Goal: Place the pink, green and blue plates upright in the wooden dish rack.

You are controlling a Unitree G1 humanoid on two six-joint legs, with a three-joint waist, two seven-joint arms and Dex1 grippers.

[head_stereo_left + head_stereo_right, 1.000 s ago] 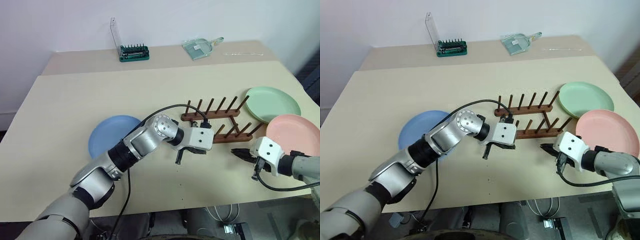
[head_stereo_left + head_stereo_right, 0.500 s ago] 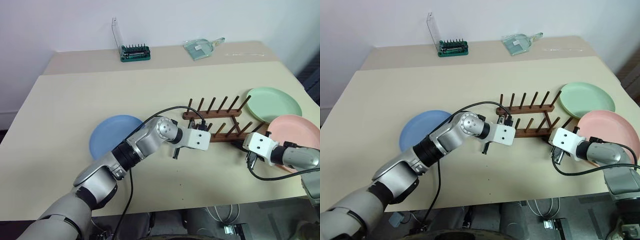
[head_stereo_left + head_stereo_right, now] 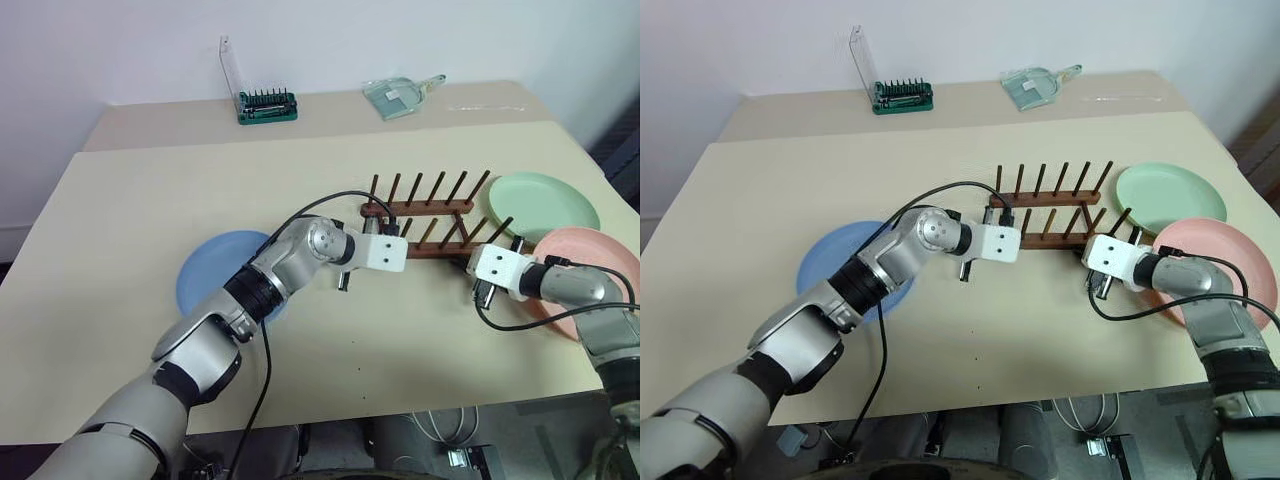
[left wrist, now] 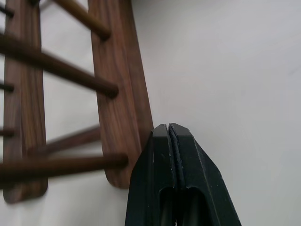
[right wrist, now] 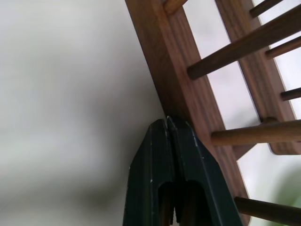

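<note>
Beige tabletop [image 3: 120, 230] carries one wooden dish rack [image 3: 430, 225] near its centre, with two base bars and a row of pegs on each. Three plates lie flat: the blue plate [image 3: 205, 270] at 9 o'clock from the rack, the green plate [image 3: 545, 205] at 3 o'clock, the pink plate [image 3: 600, 260] at 4 o'clock. Left end effector [image 4: 170, 134] is closed, empty, its tip against the near bar's left end. Right end effector [image 5: 167, 127] is closed, empty, against the same bar's right end.
</note>
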